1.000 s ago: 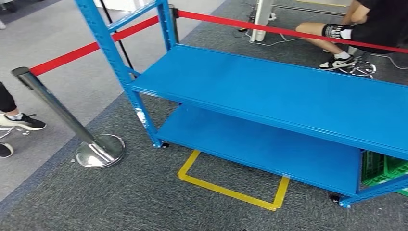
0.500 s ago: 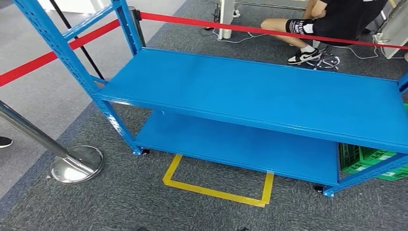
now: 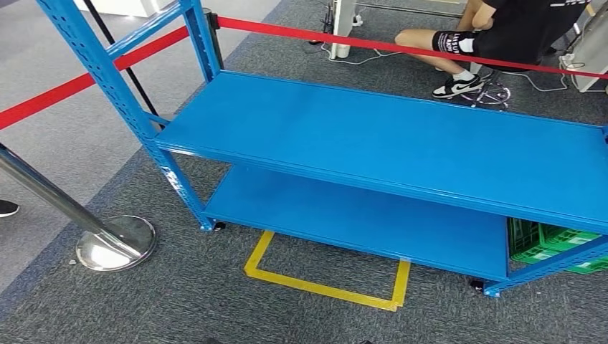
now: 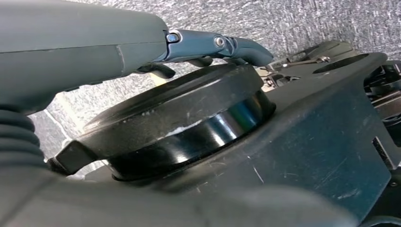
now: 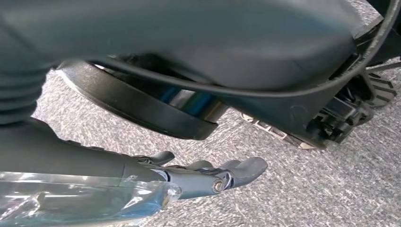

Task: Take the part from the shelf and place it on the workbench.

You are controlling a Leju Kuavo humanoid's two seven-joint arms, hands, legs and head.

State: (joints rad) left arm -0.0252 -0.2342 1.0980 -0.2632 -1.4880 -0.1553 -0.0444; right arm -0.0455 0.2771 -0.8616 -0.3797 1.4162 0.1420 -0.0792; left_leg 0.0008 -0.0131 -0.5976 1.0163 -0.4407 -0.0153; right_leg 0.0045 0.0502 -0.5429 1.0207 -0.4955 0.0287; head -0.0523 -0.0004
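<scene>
my left hand (image 4: 142, 42) hangs with fingers stretched out and apart, holding nothing; my right hand (image 5: 189, 177) has a clear crinkled plastic wrap (image 5: 85, 203) lying against it, and i cannot tell whether the fingers grip it; that may be the part, though i cannot be sure; the blue shelf (image 3: 373, 136) stands ahead, a green crate (image 3: 559, 240) at its low right end; i judge the wrap light, soft and slippery, best held around the firm body inside, not the loose film.
</scene>
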